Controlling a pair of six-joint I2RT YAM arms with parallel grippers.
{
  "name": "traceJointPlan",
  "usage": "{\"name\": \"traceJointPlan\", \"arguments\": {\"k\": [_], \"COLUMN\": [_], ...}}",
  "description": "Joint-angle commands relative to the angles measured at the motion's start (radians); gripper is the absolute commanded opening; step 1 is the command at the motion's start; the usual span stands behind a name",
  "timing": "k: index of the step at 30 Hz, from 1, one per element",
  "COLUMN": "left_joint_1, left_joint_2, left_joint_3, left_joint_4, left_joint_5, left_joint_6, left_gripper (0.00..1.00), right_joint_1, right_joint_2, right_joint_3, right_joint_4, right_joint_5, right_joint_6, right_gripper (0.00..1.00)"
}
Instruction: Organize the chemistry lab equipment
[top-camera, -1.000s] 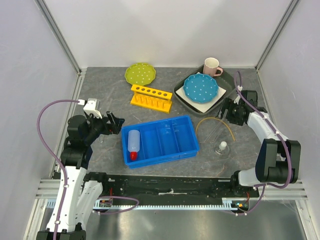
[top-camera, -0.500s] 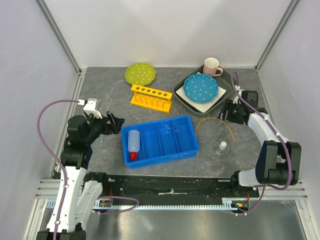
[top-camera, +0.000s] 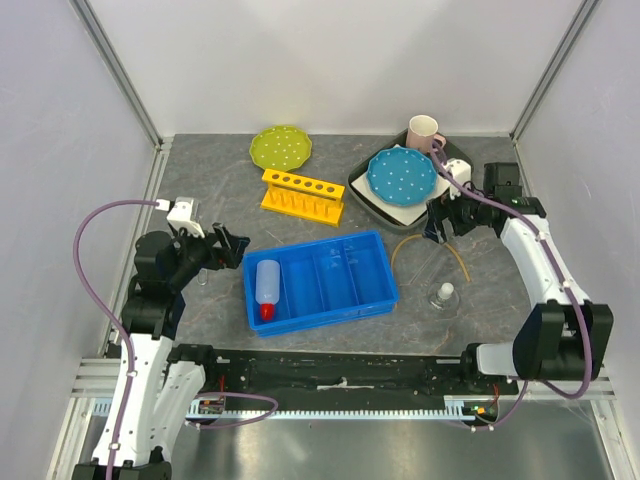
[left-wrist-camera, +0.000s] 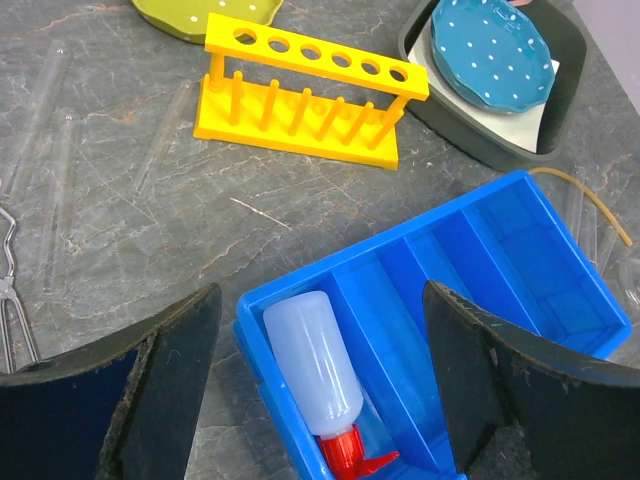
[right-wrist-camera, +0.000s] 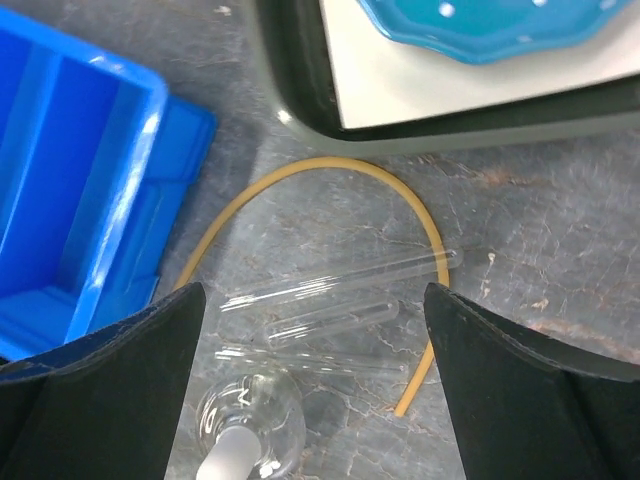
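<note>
Left tool (top-camera: 232, 248) is wide open, empty, beside the blue bin (left-wrist-camera: 380, 248) holding the squeeze bottle (left-wrist-camera: 312, 350). Right tool (top-camera: 440, 222) is released too, by the tan tubing (right-wrist-camera: 330, 165).

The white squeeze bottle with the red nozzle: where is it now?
The squeeze bottle lies in the leftmost compartment of the blue tray, left of centre in the top view, nozzle toward the picture's bottom edge.
</note>
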Motion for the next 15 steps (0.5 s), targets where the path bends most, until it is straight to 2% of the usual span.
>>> {"name": "traceJointPlan", "arguments": {"k": [1, 4, 5, 6, 8, 11, 13, 15], "left_joint_1": [-0.008, -0.016, -0.021, -0.021, -0.022, -0.022, -0.022, -0.022], "left_joint_2": [-0.011, -0.019, -0.028, -0.033, -0.045, -0.062, -0.065, -0.065], "left_joint_3": [-0.002, -0.005, -0.005, -0.006, -0.01, -0.013, -0.013, -0.013], "left_joint_4": [0.05, 0.053, 0.055, 0.055, 0.053, 0.052, 0.05, 0.05], "left_joint_5": [0.019, 0.045, 0.045, 0.04, 0.019, 0.002, -0.003, -0.004], "left_joint_6": [-0.005, -0.002, 0.001, 0.003, 0.006, 0.007, 0.007, 0.009], "left_gripper": [0.87, 0.87, 0.87, 0.87, 0.87, 0.87, 0.87, 0.87], "right_joint_1": [0.024, 0.026, 0.026, 0.026, 0.024, 0.024, 0.027, 0.034], "right_joint_2": [-0.11, -0.191, -0.208, -0.228, -0.233, -0.224, -0.233, -0.259], "right_joint_3": [0.02, -0.014, -0.011, 0.002, 0.067, 0.142, 0.136, 0.084], "right_joint_4": [-0.034, -0.057, -0.073, -0.099, -0.226, -0.441, -0.548, -0.581], "right_joint_5": [-0.073, -0.045, 0.009, 0.031, 0.073, 0.052, 0.011, 0.008], "right_joint_6": [-0.135, -0.239, -0.271, -0.356, -0.431, -0.573, -0.659, -0.695], "right_gripper": [0.98, 0.98, 0.98, 0.98, 0.98, 0.98, 0.98, 0.98]}}
